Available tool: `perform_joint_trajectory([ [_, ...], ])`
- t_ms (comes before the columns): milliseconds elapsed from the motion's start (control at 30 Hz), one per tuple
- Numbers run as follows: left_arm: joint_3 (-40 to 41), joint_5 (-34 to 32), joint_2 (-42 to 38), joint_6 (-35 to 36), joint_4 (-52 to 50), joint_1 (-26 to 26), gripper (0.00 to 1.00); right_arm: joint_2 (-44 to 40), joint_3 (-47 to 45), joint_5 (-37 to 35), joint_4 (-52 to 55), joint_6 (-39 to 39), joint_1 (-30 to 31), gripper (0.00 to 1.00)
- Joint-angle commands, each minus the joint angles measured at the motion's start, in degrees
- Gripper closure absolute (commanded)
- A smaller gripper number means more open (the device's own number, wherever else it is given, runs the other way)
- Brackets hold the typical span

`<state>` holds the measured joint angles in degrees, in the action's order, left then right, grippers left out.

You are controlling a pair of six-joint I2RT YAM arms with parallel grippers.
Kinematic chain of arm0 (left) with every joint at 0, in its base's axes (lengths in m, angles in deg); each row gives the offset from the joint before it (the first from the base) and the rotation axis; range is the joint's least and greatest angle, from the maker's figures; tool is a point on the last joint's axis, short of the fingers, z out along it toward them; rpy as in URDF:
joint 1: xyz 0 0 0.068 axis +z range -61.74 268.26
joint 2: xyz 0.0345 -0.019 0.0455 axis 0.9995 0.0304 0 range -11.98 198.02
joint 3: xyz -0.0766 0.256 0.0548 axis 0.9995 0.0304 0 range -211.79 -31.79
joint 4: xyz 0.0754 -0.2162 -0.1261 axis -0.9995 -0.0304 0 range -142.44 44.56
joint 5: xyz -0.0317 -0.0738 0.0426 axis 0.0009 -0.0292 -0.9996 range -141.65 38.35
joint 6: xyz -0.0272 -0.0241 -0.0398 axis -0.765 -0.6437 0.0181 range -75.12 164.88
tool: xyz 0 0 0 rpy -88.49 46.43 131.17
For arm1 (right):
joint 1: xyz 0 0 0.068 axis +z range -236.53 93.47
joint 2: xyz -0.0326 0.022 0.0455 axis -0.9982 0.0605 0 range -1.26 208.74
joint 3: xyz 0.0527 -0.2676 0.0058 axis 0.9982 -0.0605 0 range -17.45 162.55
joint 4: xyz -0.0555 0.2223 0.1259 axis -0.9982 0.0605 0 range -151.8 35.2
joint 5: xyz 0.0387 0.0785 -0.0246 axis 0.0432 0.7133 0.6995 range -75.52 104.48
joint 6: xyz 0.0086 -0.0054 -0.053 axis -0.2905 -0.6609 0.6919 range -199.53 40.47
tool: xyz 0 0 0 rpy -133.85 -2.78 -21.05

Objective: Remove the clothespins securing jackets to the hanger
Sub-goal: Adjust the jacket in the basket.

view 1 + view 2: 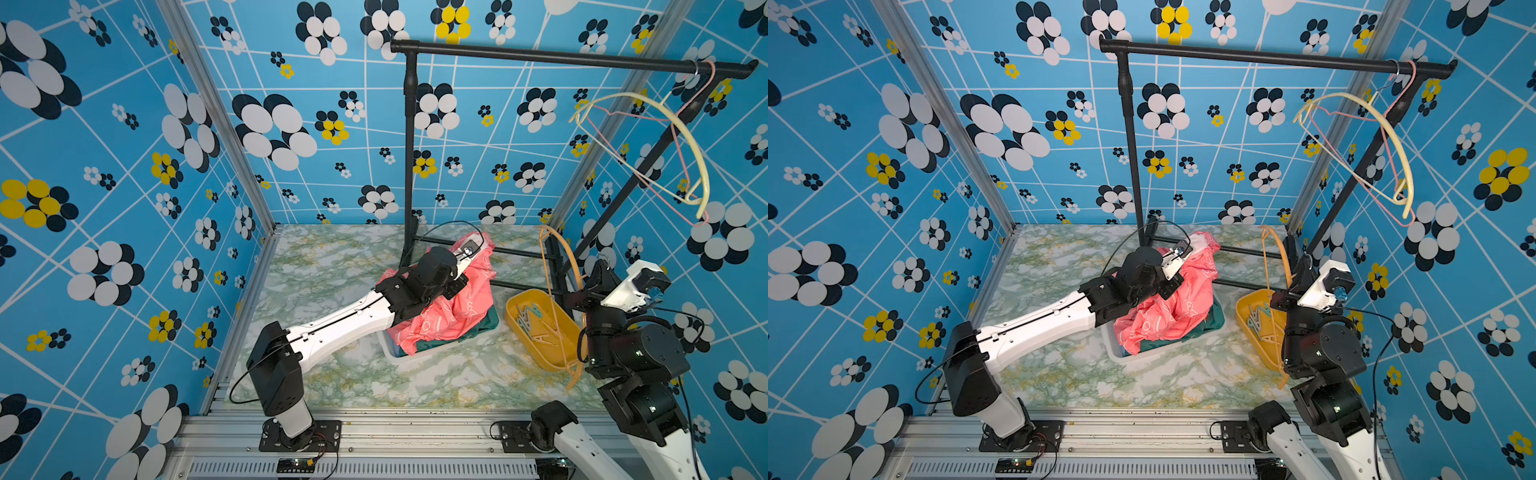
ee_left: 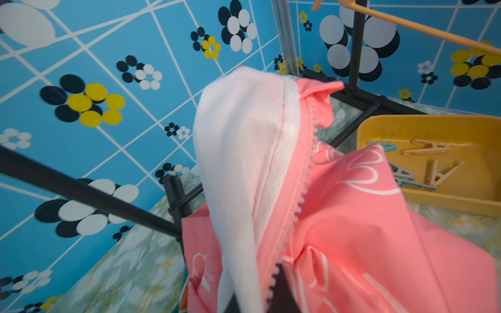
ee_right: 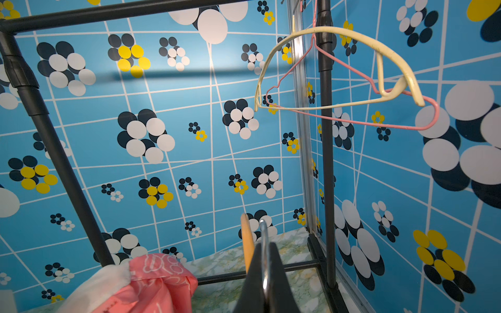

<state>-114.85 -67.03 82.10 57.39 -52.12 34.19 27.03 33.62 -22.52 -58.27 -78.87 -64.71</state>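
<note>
R end effector (image 3: 265, 252) raised, clamps hanger (image 3: 247, 244) | L end effector (image 2: 259, 300) raised, clamps jacket (image 2: 352, 230)

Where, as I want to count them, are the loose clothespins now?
In both top views the clothespins lie in the yellow tray, right of the white basket holding the pink jacket and beside the right arm.

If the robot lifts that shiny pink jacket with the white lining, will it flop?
Probably floppy: the glossy pink jacket drapes in crumpled folds over the white bin. Likely light, since it looks thin; its shiny surface may slip.
</note>
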Motion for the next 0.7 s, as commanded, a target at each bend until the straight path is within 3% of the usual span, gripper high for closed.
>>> perform_joint_trajectory([
  [0, 7.2, -5.6, -1.2, -1.2, -4.5, 2.5, 1.00, 1.5, -0.5, -0.8, -4.7, -0.7, 0.1, 1.00],
  [167, 14.4, -7.0, 3.0, -8.2, -4.9, 4.3, 1.00, 3.2, 1.1, -0.2, -3.8, -0.9, 0.1, 1.00],
  [333, 17.9, -2.6, 11.7, -16.1, -0.8, 4.6, 1.00, 3.3, 1.1, 0.4, -3.9, -1.4, 0.1, 1.00],
  [467, 17.8, -1.0, 18.5, -18.4, 3.2, 4.7, 1.00, 3.9, 1.9, 0.8, -3.1, -1.7, 0.1, 1.00],
  [667, 17.8, -1.2, 21.4, -19.9, 5.2, 6.2, 1.00, 3.7, 2.3, 1.2, -2.0, -2.4, 0.1, 1.00],
])
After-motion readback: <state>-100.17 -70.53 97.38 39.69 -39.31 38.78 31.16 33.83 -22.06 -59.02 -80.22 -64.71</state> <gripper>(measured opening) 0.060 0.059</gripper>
